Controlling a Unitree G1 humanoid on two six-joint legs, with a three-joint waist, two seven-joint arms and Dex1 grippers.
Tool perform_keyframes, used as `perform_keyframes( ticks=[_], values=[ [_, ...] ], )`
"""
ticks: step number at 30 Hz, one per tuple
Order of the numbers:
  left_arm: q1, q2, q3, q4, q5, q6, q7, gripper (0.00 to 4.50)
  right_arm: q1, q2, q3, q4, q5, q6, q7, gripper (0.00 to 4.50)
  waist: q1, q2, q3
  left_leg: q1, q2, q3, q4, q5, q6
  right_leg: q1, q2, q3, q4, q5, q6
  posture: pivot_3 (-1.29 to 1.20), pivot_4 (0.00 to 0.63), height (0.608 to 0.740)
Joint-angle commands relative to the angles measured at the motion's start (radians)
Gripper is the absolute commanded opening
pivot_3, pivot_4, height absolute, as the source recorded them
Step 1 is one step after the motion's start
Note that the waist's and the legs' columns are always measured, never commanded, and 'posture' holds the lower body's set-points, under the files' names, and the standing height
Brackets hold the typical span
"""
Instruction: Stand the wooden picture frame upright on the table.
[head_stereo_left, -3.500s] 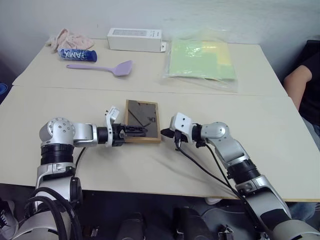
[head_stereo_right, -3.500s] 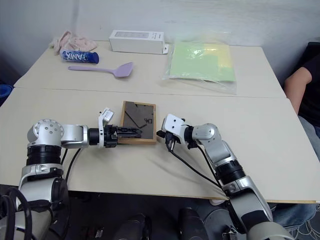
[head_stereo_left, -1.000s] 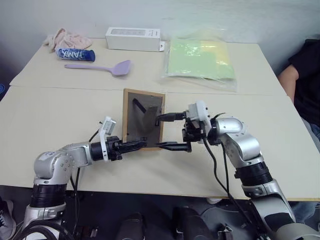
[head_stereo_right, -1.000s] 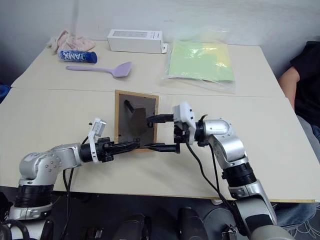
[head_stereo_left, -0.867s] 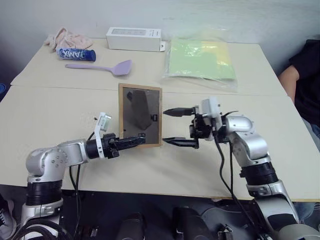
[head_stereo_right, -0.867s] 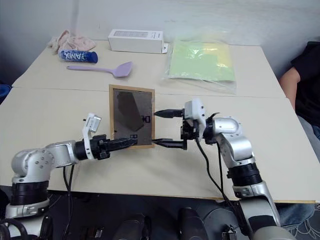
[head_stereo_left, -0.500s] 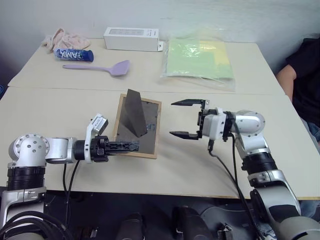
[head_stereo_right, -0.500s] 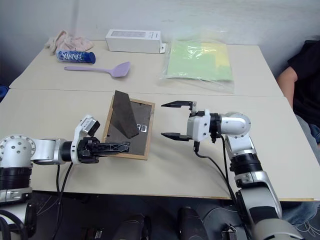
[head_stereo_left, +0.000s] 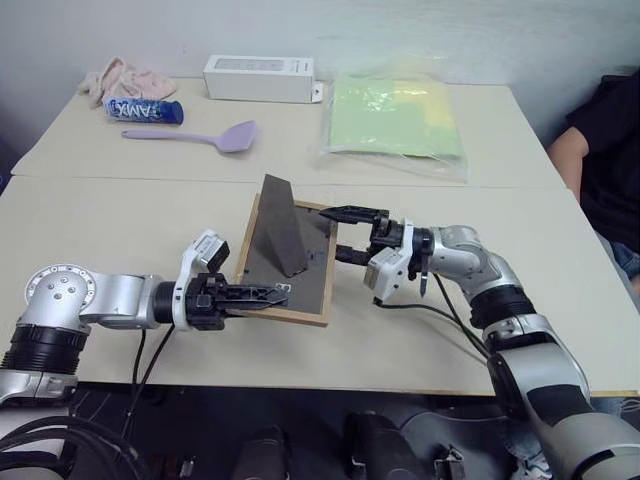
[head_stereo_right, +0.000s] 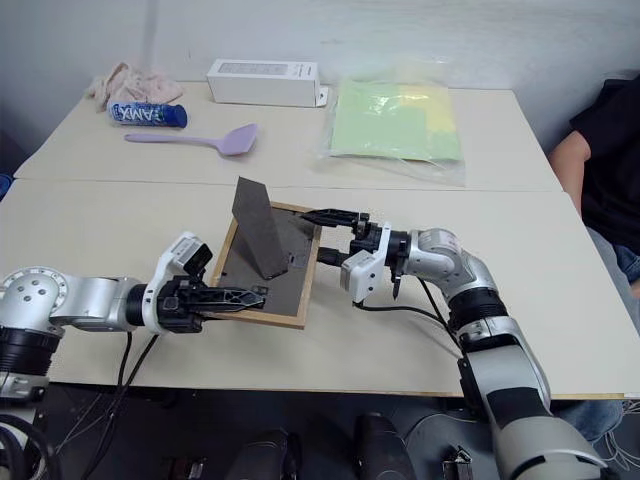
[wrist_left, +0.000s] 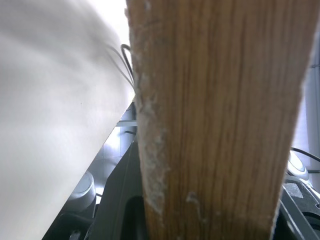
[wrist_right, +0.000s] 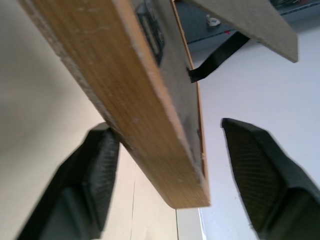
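The wooden picture frame (head_stereo_left: 305, 285) hangs tilted low over the table (head_stereo_left: 120, 220), dark back panel facing up. Its fold-out stand (head_stereo_left: 280, 225) sticks up from the back. My left gripper (head_stereo_left: 275, 295) is shut on the frame's near edge; in the left wrist view the light wood border (wrist_left: 215, 115) sits between its fingers. My right gripper (head_stereo_left: 332, 233) comes in from the right and straddles the frame's right edge. In the right wrist view that edge (wrist_right: 130, 95) lies between the two fingers (wrist_right: 265, 175), with a gap on one side, so the gripper is open.
At the back of the table lie a white oblong box (head_stereo_left: 258, 78), a lilac spatula (head_stereo_left: 200, 135), a blue can (head_stereo_left: 140, 110), a pink cloth (head_stereo_left: 125, 78) and green sheets in a clear bag (head_stereo_left: 395, 115). A person's arm (head_stereo_left: 600, 160) shows at the right edge.
The frame has gone from flat on the table to lifted and slanted, back up, with its stand swung out. My right gripper has moved in onto the frame's right edge and opened. My left wrist has rolled.
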Motion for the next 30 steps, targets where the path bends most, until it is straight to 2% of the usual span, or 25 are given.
perform_keyframes(
  ticks=[1, 2, 3, 5, 7, 10, 12, 13, 16, 18, 20, 22, 24, 26, 30],
  values=[
    [-0.007, 0.016, 0.020, -0.029, -0.046, -0.026, -0.013, 1.27, -0.014, -0.018, 0.013, 0.007, -0.008, -0.014, -0.101, 2.00, -0.002, 0.000, 0.000, 0.000, 0.000, 0.000, 0.000, 0.000, 0.000, 0.000, 0.000, 0.000, 0.000, 0.000, 0.000, 0.00, 0.150, 0.740],
    [-0.009, 0.010, 0.029, -0.023, -0.046, -0.031, -0.016, 1.98, -0.013, -0.021, 0.016, 0.005, -0.017, -0.021, -0.130, 1.73, -0.003, 0.000, 0.000, 0.000, 0.000, 0.000, 0.000, 0.000, 0.000, 0.000, 0.000, 0.000, 0.000, 0.000, 0.000, 0.00, 0.150, 0.740],
    [-0.010, 0.006, 0.034, -0.019, -0.046, -0.034, -0.018, 2.18, -0.013, -0.025, 0.021, 0.002, -0.026, -0.027, -0.156, 1.68, -0.004, 0.000, 0.000, 0.000, 0.000, 0.000, 0.000, 0.000, 0.000, 0.000, 0.000, 0.000, 0.000, 0.000, 0.000, 0.00, 0.150, 0.740],
    [-0.008, 0.001, 0.049, -0.031, -0.046, -0.045, -0.026, 2.84, -0.011, -0.029, 0.031, 0.001, -0.029, -0.033, -0.195, 1.32, -0.006, 0.000, 0.000, 0.000, 0.000, 0.000, 0.000, 0.000, 0.000, 0.000, 0.000, 0.000, 0.000, 0.000, 0.000, 0.00, 0.150, 0.740],
    [-0.002, 0.003, 0.060, -0.043, -0.046, -0.050, -0.031, 3.52, -0.009, -0.030, 0.042, 0.004, -0.019, -0.030, -0.219, 1.28, -0.007, 0.000, 0.000, 0.000, 0.000, 0.000, 0.000, 0.000, 0.000, 0.000, 0.000, 0.000, 0.000, 0.000, 0.000, 0.00, 0.150, 0.740],
    [0.076, 0.041, 0.140, -0.123, -0.046, -0.113, 0.018, 4.44, 0.001, -0.034, 0.049, 0.000, 0.019, -0.016, -0.237, 1.28, -0.013, 0.000, 0.000, 0.000, 0.000, 0.000, 0.000, 0.000, 0.000, 0.000, 0.000, 0.000, 0.000, 0.000, 0.000, 0.00, 0.150, 0.740],
    [0.156, 0.068, 0.228, -0.198, -0.022, -0.194, 0.068, 4.50, 0.007, -0.039, 0.059, 0.008, 0.069, -0.007, -0.226, 1.28, -0.017, 0.000, 0.000, 0.000, 0.001, 0.000, -0.001, 0.000, 0.000, 0.000, 0.001, 0.001, 0.000, 0.000, 0.000, 0.00, 0.150, 0.740],
    [0.206, 0.074, 0.288, -0.242, 0.079, -0.246, 0.047, 4.50, 0.013, -0.041, 0.065, 0.012, 0.110, 0.000, -0.212, 1.28, -0.016, 0.000, 0.000, 0.000, 0.001, 0.000, -0.001, 0.000, 0.000, 0.000, 0.001, 0.001, 0.000, 0.000, 0.000, 0.00, 0.150, 0.740],
    [0.333, 0.063, 0.429, -0.335, 0.386, -0.454, -0.160, 4.50, 0.045, -0.032, 0.089, 0.011, 0.323, 0.062, -0.100, 1.28, -0.014, 0.000, 0.000, 0.001, 0.001, 0.000, -0.001, 0.000, 0.000, 0.000, 0.001, 0.000, -0.004, 0.000, -0.001, 0.00, 0.150, 0.740],
    [0.398, 0.066, 0.437, -0.357, 0.632, -0.673, -0.312, 4.50, 0.105, -0.021, 0.113, -0.082, 0.607, 0.222, 0.115, 1.28, -0.009, 0.001, 0.001, 0.001, 0.001, 0.000, -0.001, 0.000, 0.000, 0.001, 0.001, 0.000, -0.004, 0.000, -0.001, 0.00, 0.150, 0.740],
    [0.439, 0.076, 0.386, -0.376, 0.917, -0.944, -0.449, 4.50, 0.188, -0.009, 0.094, -0.266, 0.940, 0.540, 0.349, 1.28, -0.001, 0.002, 0.001, 0.001, 0.000, 0.000, -0.001, 0.001, 0.000, 0.001, 0.001, -0.001, -0.004, 0.000, -0.001, 0.00, 0.150, 0.740],
    [0.443, 0.067, 0.346, -0.387, 1.066, -1.094, -0.543, 4.50, 0.244, -0.021, 0.060, -0.417, 1.137, 0.786, 0.461, 1.27, 0.015, 0.002, 0.001, 0.000, 0.001, -0.001, -0.001, 0.000, 0.000, 0.002, 0.001, -0.002, -0.004, 0.000, -0.001, 0.00, 0.150, 0.740],
    [0.428, 0.037, 0.319, -0.405, 1.135, -1.202, -0.639, 4.50, 0.294, -0.066, 0.043, -0.546, 1.273, 1.054, 0.516, 1.27, 0.025, 0.003, 0.002, 0.000, 0.001, -0.001, -0.001, 0.000, 0.001, 0.002, 0.000, -0.002, -0.004, 0.000, -0.001, 0.00, 0.150, 0.740],
    [0.415, 0.022, 0.289, -0.404, 1.216, -1.268, -0.664, 4.50, 0.330, -0.099, 0.033, -0.615, 1.335, 1.252, 0.526, 1.27, 0.028, 0.003, 0.002, -0.001, 0.000, -0.001, -0.001, -0.001, 0.003, 0.002, -0.002, -0.002, -0.005, 0.000, -0.001, 0.00, 0.150, 0.740],
    [0.397, -0.020, 0.265, -0.398, 1.268, -1.311, -0.710, 4.50, 0.390, -0.115, 0.002, -0.677, 1.388, 1.518, 0.474, 1.27, 0.022, 0.003, 0.002, 0.000, 0.001, -0.001, -0.002, -0.002, 0.004, 0.002, -0.003, -0.002, -0.008, 0.000, -0.001, 0.00, 0.150, 0.740]
  ],
)
